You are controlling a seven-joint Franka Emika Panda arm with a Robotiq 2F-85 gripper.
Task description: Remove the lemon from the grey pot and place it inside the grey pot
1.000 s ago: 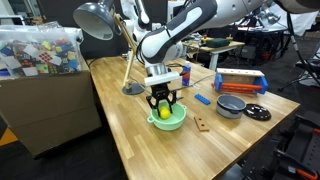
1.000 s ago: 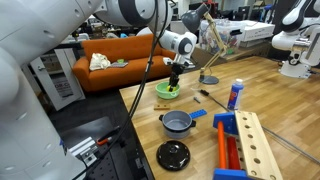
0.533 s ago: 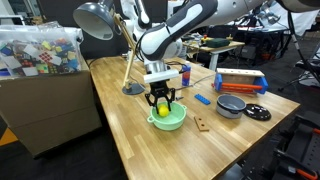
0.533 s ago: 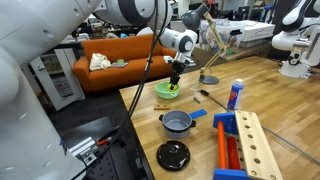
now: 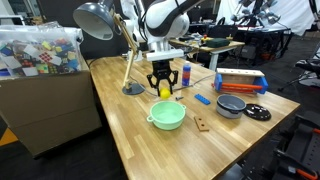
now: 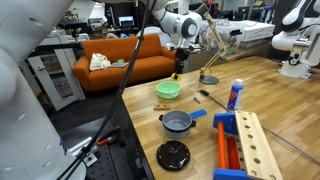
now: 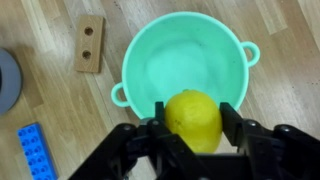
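My gripper (image 5: 164, 90) is shut on the lemon (image 7: 193, 121), a yellow fruit held well above the table. It hangs over the pale mint-green bowl (image 5: 167, 115), which shows empty below in the wrist view (image 7: 185, 65). The lemon also shows in both exterior views (image 5: 164, 91) (image 6: 178, 74). The grey pot (image 5: 231, 105) is a small dark metal pot standing apart from the bowl near the table's edge; it also shows in an exterior view (image 6: 177, 122). Only its rim edge (image 7: 6, 82) shows in the wrist view.
A small wooden block (image 5: 203, 124) with two holes lies next to the bowl. A blue brick (image 5: 202, 100) lies between bowl and pot. A flat black disc (image 5: 257, 112) sits beside the pot. A desk lamp (image 5: 132, 88), a bottle (image 6: 235, 94) and a red-blue rack (image 5: 240, 83) stand behind.
My gripper has risen out of the mint-green bowl with the lemon in it, and now holds it clearly above the bowl.
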